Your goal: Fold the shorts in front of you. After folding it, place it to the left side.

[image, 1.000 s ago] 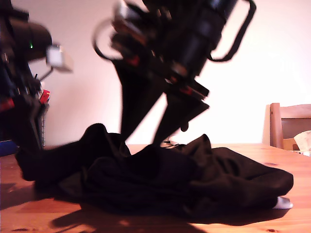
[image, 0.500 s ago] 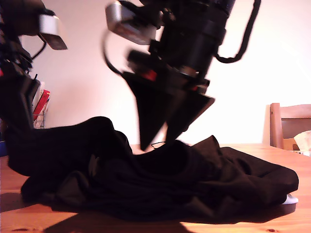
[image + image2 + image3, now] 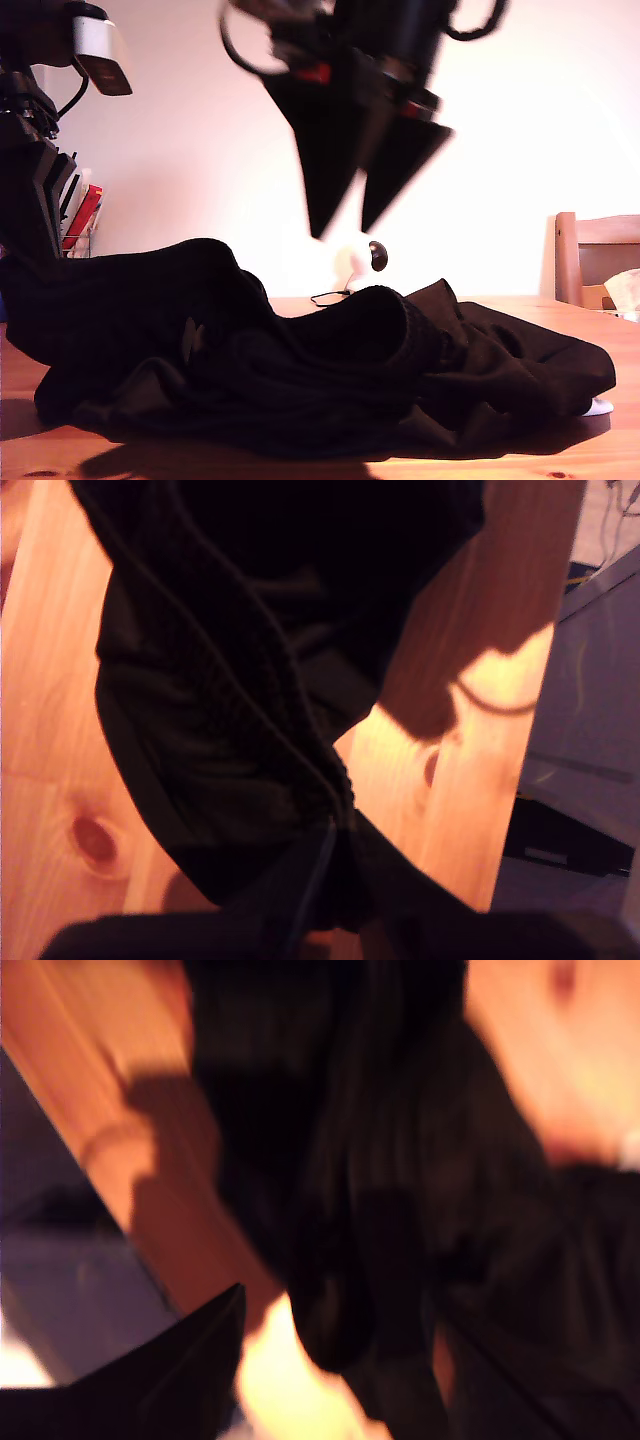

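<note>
Here my first gripper (image 3: 32, 245), at the exterior view's left, is pinched on a gathered edge of the shorts (image 3: 330, 370). It holds that side a little off the table (image 3: 610, 305), likely to draw the cloth out flat for a fold. My second gripper (image 3: 343, 230) hangs over the middle of the heap with jaws spread and empty, and the shorts lie crumpled below, clear of its tips.

You've got the shorts (image 3: 320, 370) lying on the table (image 3: 560, 462). My second gripper (image 3: 343, 230) hangs right above them, and the chair (image 3: 595, 255) sits behind them, toward the exterior view's right.
</note>
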